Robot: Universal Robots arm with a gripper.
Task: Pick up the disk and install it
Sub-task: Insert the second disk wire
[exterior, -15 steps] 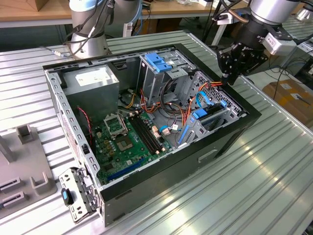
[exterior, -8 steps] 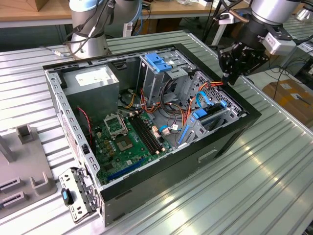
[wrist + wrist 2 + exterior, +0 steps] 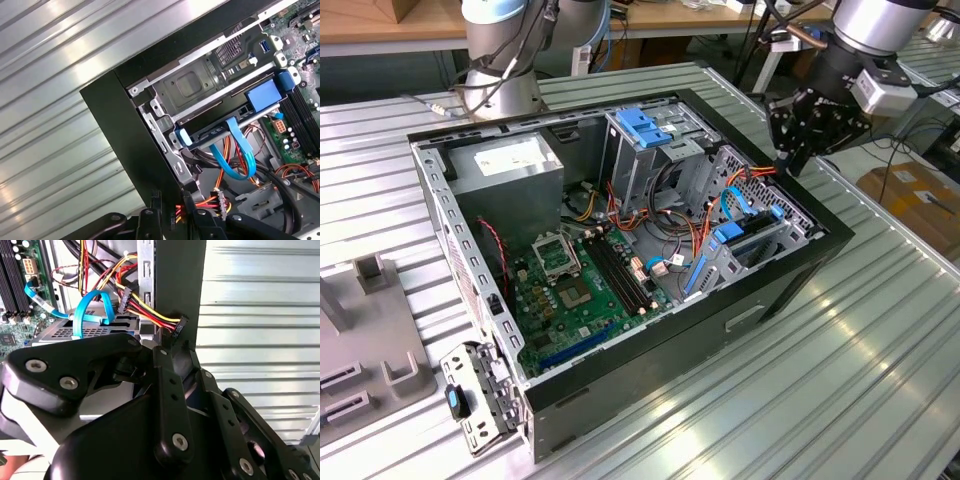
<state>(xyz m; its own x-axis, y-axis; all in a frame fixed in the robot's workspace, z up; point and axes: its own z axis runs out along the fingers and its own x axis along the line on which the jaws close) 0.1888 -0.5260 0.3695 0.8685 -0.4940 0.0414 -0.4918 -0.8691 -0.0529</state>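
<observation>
At the exterior view's left, inside the open black computer case (image 3: 790, 285), sits a grey power-supply box (image 3: 510, 170). A green motherboard (image 3: 585, 295) lies below it, studded with slots and sockets. Further right stands a grey metal cage (image 3: 635, 150) topped by a blue plastic latch (image 3: 645, 125).

Right of that, the disk (image 3: 757, 238) lies seated in the low drive bay against the case's far wall. It stands on edge, and its upper edge seems to run square to that wall. In the first wrist view only its thin dark edge (image 3: 215, 133) shows between bright blue rail ends, under a stamped metal plate (image 3: 190, 87) that hides its face. A looped blue ribbon cable (image 3: 235, 160) hangs from that edge.

At the far right the black gripper (image 3: 788, 158) hovers over the case rim. Its jaws are narrow, part open at the black connector (image 3: 172, 218) of a red, yellow and black wire bundle (image 3: 142, 310), though the linkage covers much of the gap.
</observation>
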